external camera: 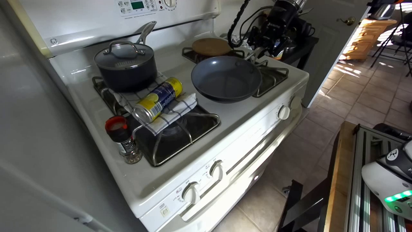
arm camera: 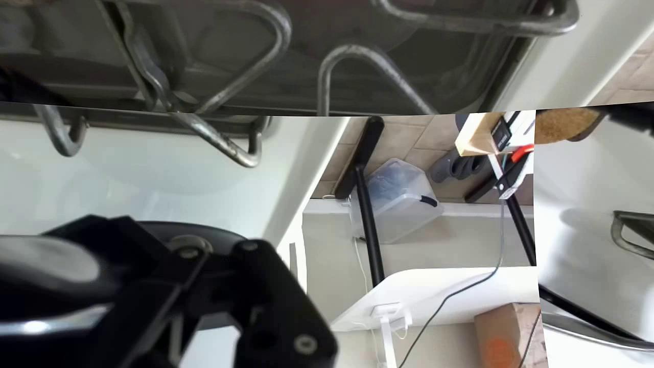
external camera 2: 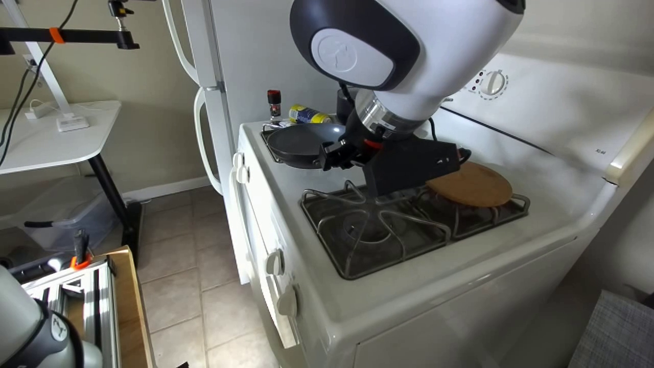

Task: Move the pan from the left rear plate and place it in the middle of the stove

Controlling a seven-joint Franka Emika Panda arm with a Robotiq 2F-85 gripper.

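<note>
1. Pan (external camera: 227,79): over the middle of the stove (external camera: 230,117); contact unclear.
2. Tool (external camera: 264,49): clamped on its handle (external camera: 256,54).
3. Handling: presumably stiff, front-heavy, liable to twist; grip firmly, close in.

Round dark grey frying pan (external camera: 226,79). Round tan-brown burner plate (external camera: 211,46). White kitchen stove (external camera: 231,113), round white knobs (external camera: 192,194), rectangular green display (external camera: 137,5). Dark charcoal lidded pot (external camera: 128,74), long silvery metal handle (external camera: 147,31). Cylindrical metal can (external camera: 158,100), yellow towards both ends, dark blue between. White folded cloth (external camera: 173,113), dark-lined check. Clear cylindrical jar (external camera: 131,151), black-and-red cap (external camera: 116,127). Black metal claw (external camera: 264,46). Square brownish floor tiles (external camera 2: 168,261), paler grout lines.
</note>
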